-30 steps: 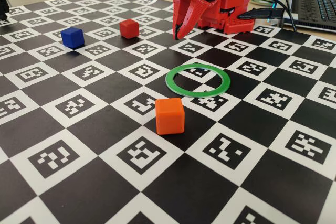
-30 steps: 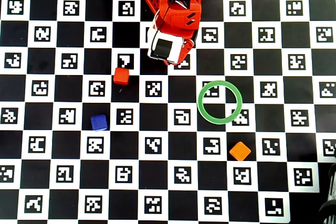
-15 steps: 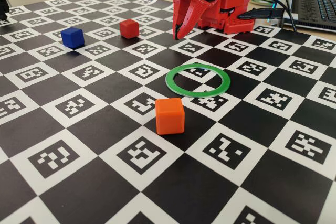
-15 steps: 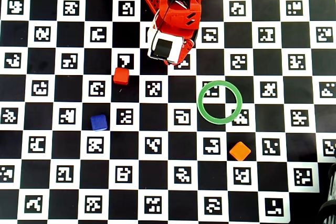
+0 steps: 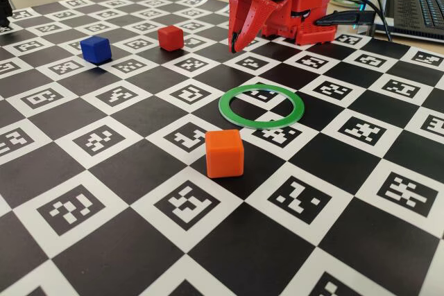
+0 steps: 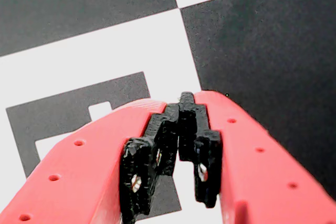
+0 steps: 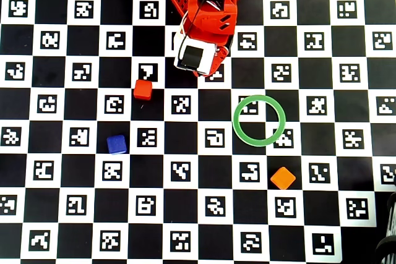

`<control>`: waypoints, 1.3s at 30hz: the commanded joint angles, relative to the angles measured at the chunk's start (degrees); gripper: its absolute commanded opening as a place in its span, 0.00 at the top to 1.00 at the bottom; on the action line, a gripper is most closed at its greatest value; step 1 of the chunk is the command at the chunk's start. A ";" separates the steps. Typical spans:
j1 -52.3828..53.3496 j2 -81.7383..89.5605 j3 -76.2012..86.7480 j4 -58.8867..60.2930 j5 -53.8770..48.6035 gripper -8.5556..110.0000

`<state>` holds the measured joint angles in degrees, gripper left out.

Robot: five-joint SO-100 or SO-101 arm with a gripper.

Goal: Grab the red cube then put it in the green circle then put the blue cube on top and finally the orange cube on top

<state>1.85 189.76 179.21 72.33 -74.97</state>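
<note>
Jaws [image 6: 181, 106]: pressed together with nothing between them, tips pointing down at the checkered desk [image 5: 83, 240], upper centre of the fixed view.
Red cube [image 5: 171, 37]: on the desk, upper left of the fixed view, near the jaws yet apart.
Blue cube [image 5: 96, 48]: left of the red cube, on its own.
Green circle [image 5: 229, 114]: flat at frame centre, nothing inside.
Orange cube [image 5: 224, 152]: just below the ring, lower centre, not touching it.
</note>
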 commanded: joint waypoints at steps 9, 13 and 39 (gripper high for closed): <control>-0.26 2.72 2.37 4.66 -0.26 0.97; -0.26 2.72 2.37 4.66 -0.26 0.97; -3.43 -32.34 -47.02 12.04 21.45 0.97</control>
<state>-2.02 167.43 153.81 80.68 -58.62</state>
